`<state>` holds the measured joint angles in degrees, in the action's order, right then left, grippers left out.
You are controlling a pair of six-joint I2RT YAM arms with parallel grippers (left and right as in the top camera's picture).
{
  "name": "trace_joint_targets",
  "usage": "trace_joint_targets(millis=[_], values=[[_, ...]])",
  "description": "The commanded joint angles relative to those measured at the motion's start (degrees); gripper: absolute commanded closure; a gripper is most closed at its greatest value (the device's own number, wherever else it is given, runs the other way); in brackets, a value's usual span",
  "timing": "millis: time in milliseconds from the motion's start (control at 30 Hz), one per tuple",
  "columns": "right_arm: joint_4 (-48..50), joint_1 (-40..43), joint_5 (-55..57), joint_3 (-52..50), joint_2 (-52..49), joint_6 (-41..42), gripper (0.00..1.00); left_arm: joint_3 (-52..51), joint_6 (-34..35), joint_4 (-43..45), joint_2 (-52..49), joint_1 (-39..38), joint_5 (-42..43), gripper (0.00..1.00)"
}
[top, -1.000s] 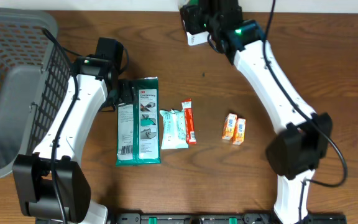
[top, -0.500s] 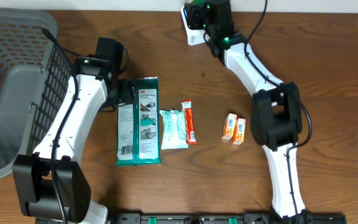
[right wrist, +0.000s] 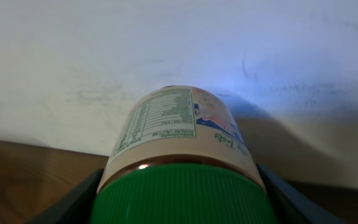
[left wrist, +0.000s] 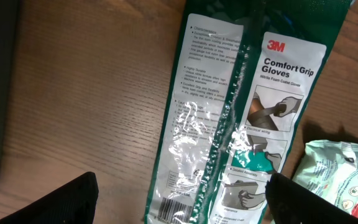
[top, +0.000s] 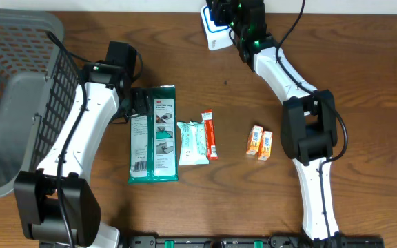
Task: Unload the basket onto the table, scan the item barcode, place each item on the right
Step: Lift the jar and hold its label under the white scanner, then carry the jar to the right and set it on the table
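Stretched toward twelve o'clock at the far edge of the wooden table [top: 364, 83], right gripper [right wrist: 179, 202] part-closed around a green-capped bottle [right wrist: 179, 124], facing a white wall [right wrist: 179, 43]. Near ten o'clock, left gripper [left wrist: 179, 205] spread wide, empty, over a gloves pack [left wrist: 229, 124]. Bottle's small print unreadable, cap cut off below.

A bottle [right wrist: 179, 130] with a green ribbed cap [right wrist: 179, 193] sits gripped between the two dark fingers [right wrist: 73, 200] of the right hand [right wrist: 179, 198], its printed nutrition label toward the camera. Behind it stands a white wall [right wrist: 166, 43]. Brown tabletop [right wrist: 23, 171] shows at lower left.
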<state>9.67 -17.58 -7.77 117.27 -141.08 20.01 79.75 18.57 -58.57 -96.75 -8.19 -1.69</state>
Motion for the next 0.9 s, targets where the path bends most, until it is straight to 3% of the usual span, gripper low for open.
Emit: trace_joint_targets(millis=[0, 167, 300, 467, 600, 667, 733, 867], values=[[-3.3, 0.5, 1.4, 1.1, 5.1, 1.0, 0.99, 0.8, -0.1, -0.3, 0.2, 0.1, -0.5, 0.13], [-20.0, 1.5, 2.7, 1.1, 17.6, -1.1, 0.99, 0.8, -0.1, -0.3, 0.2, 0.1, -0.5, 0.13], [-38.0, 2.4, 3.6, 1.1, 28.7, -8.3, 0.99, 0.8, -0.1, -0.3, 0.2, 0.1, -0.5, 0.13], [-59.5, 3.7, 21.8, 1.1, 37.0, -10.5, 0.96, 0.8, -0.1, -0.3, 0.2, 0.1, -0.5, 0.13], [-74.8, 6.8, 32.2, 1.0, 37.8, -10.4, 0.92, 0.8, -0.1, -0.3, 0.2, 0.1, -0.5, 0.13], [-83.6, 9.9, 32.9, 0.6, 37.0, -9.7, 0.99, 0.8, -0.1, -0.3, 0.2, 0.1, -0.5, 0.13], [-89.7, 13.8, 32.8, -1.6, 36.0, -4.8, 0.99, 0.8, -0.1, -0.3, 0.2, 0.1, -0.5, 0.13], [-87.3, 19.9, 32.8, -9.2, 35.2, -2.4, 0.98, 0.8, -0.1, -0.3, 0.2, 0.1, -0.5, 0.13]])
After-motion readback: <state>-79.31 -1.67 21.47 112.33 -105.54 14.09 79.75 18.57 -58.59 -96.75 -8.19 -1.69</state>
